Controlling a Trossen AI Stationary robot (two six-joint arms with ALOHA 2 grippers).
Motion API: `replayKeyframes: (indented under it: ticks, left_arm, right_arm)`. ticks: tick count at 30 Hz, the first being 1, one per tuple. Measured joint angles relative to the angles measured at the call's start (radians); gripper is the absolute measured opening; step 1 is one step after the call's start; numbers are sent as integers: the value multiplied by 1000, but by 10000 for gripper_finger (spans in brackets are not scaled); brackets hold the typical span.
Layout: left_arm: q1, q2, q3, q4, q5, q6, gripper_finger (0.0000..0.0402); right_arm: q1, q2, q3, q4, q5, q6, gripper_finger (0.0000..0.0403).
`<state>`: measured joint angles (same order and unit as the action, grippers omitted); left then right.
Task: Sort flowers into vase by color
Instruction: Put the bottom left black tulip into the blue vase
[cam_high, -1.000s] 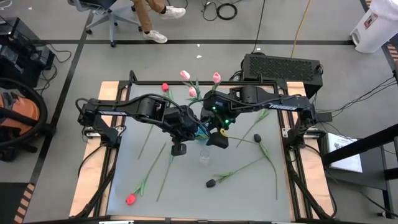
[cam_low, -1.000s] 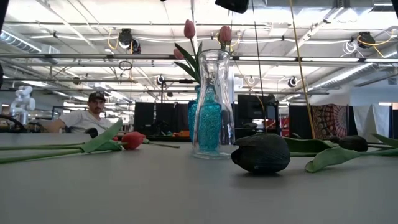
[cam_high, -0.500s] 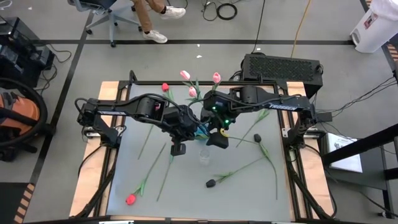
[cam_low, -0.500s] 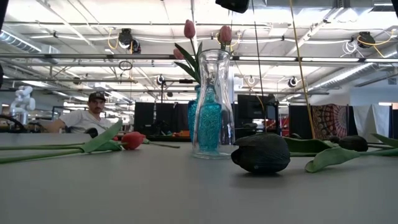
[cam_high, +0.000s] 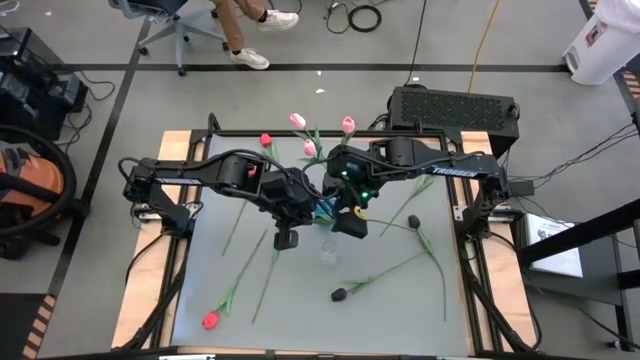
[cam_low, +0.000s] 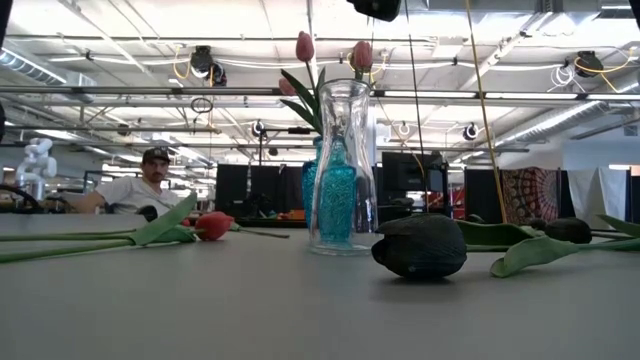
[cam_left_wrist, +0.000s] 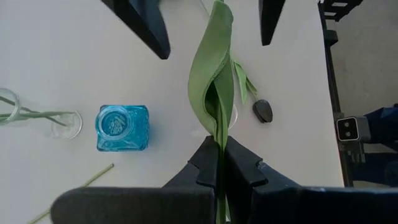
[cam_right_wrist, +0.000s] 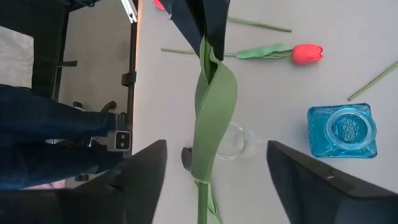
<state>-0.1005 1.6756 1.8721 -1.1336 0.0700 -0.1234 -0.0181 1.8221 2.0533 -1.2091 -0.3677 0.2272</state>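
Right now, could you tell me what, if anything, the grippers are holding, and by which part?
The left gripper is shut on a flower, gripping its green stem just below the leaf. The right gripper stands open around that leaf, holding nothing.

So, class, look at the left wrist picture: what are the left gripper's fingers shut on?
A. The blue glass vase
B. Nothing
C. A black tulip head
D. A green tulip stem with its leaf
D: in the left wrist view the left gripper has its fingers pressed together on the green tulip stem with its leaf, while the blue glass vase and the black tulip head sit apart on the table.
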Motion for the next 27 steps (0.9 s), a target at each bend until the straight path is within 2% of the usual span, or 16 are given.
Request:
replayKeyframes:
  ticks: [5, 16, 18, 22, 27]
  left_arm:
    - [0, 0, 0, 0, 0, 0, 12]
    - [0, 0, 0, -1, 0, 0, 12]
    - [0, 0, 0, -1, 0, 0, 12]
    - [0, 0, 0, 1, 10, 0, 17]
    - [0, -2, 0, 2, 43, 0, 45]
  right_arm:
    - [0, 0, 0, 0, 0, 0, 195]
    - [0, 0, 0, 0, -4, -3, 21]
    - [0, 0, 0, 0, -5, -4, 8]
    - [1, 0, 0, -5, -26, -4, 12]
    - [1, 0, 0, -17, -51, -3, 4]
